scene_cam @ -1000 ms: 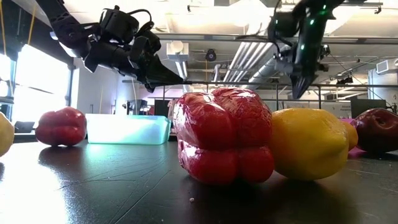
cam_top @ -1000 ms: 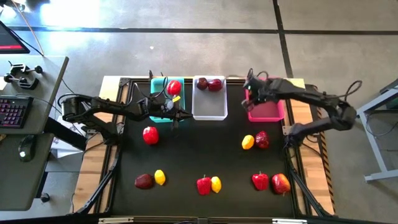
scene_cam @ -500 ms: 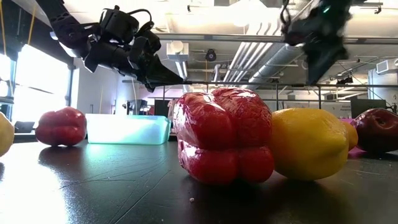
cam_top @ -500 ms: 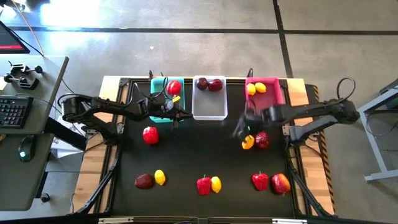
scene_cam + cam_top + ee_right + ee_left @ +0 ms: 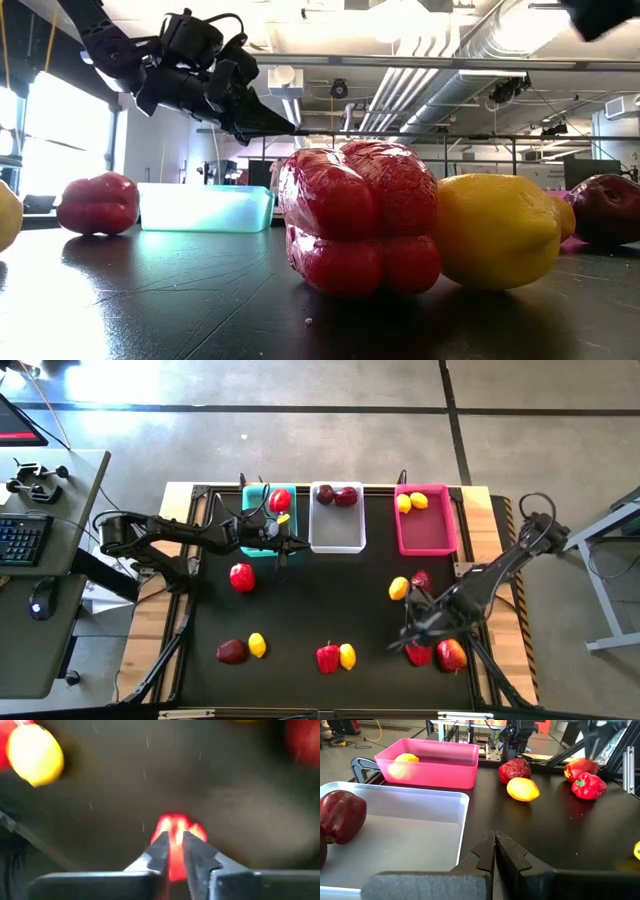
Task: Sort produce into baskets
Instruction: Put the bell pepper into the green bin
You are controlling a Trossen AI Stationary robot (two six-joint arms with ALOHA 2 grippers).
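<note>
My left gripper (image 5: 288, 546) is shut and empty, above the table at the near edge between the teal basket (image 5: 262, 532) and the white basket (image 5: 337, 535); it also shows in the left wrist view (image 5: 495, 840). My right gripper (image 5: 408, 632) is shut and empty, in the air just above a red pepper (image 5: 418, 653), which shows past the fingertips in the right wrist view (image 5: 172, 827). The teal basket holds a red pepper (image 5: 280, 500). The white basket holds two maroon fruits (image 5: 335, 495). The pink basket (image 5: 428, 538) holds two lemons (image 5: 411, 502).
On the black table lie a red pepper (image 5: 241, 576), a lemon (image 5: 398, 589) beside a maroon fruit (image 5: 421, 582), a maroon fruit (image 5: 231, 651) with a lemon (image 5: 257, 645), a red pepper (image 5: 327, 657) with a lemon (image 5: 347, 655), and a red fruit (image 5: 452, 655).
My right gripper has swung from above the pink basket toward the table's near edge, past the lemon and the maroon fruit, and now hangs over the red pepper at the near right. The pink basket and its two lemons have come into view.
</note>
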